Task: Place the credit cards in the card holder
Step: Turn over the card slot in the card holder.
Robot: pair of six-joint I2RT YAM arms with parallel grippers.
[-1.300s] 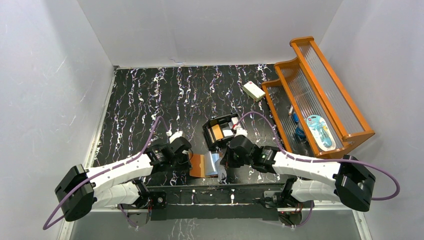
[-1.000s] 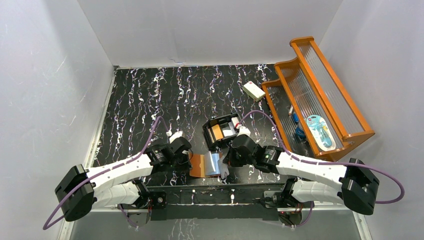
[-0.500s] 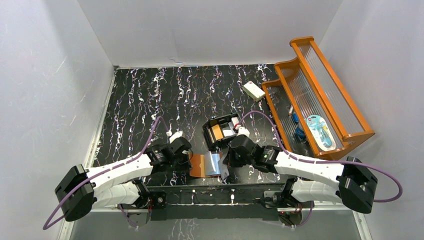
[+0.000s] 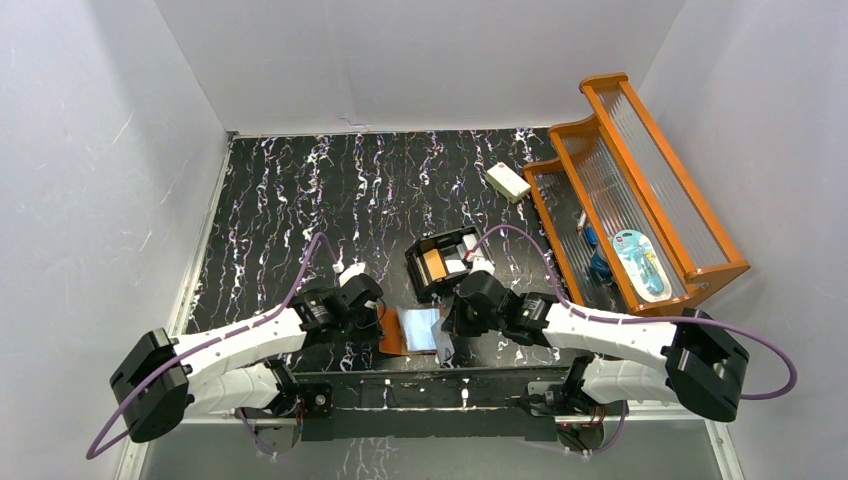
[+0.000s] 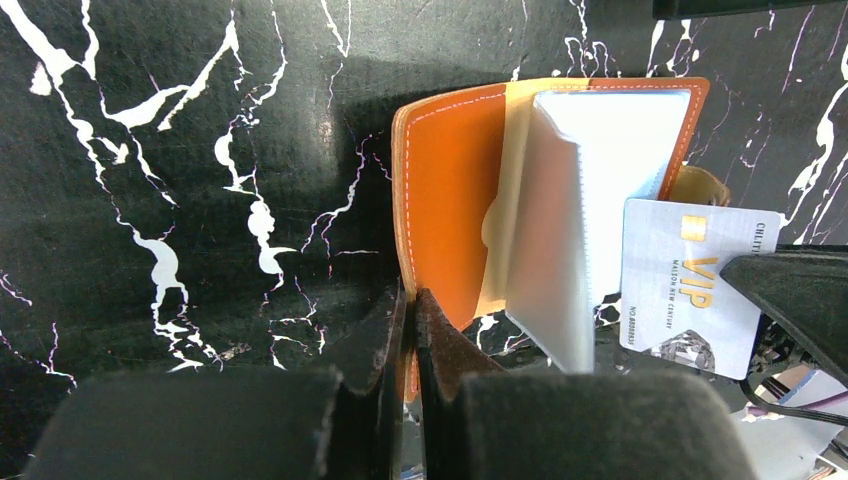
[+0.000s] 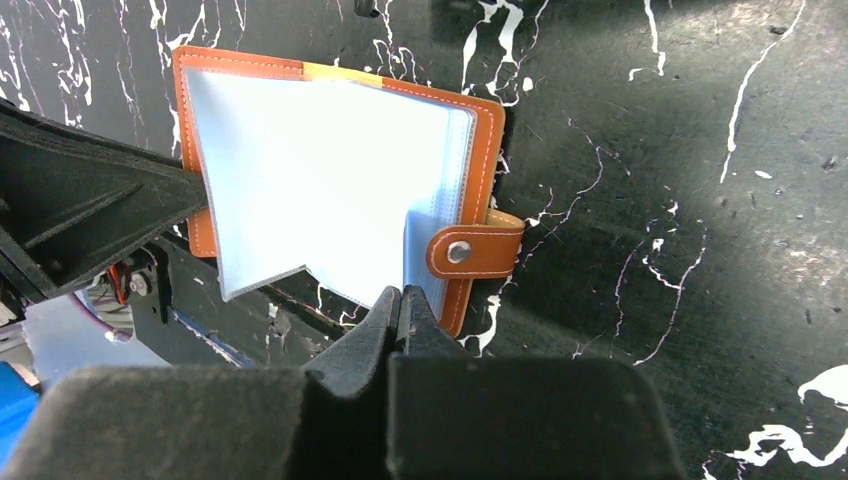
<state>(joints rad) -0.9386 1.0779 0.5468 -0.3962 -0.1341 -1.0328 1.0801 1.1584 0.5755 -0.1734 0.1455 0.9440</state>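
The card holder (image 4: 410, 330), a brown leather wallet with pale blue sleeves, lies open near the table's front edge between both arms. My left gripper (image 5: 410, 300) is shut on the near edge of its orange cover (image 5: 445, 190). My right gripper (image 6: 402, 298) is shut on a grey-white credit card (image 5: 690, 290) printed "VIP". It holds the card upright beside the wallet's snap tab (image 6: 470, 250), its edge against the pale sleeves (image 6: 300, 170). More credit cards, one orange (image 4: 434, 264) and one white (image 4: 456, 262), stand in a black box behind the wallet.
The black compartmented box (image 4: 420, 272) sits just behind the wallet. A white block (image 4: 508, 182) lies at the back right. An orange wooden rack (image 4: 640, 200) holding small items runs along the right side. White walls close the table in.
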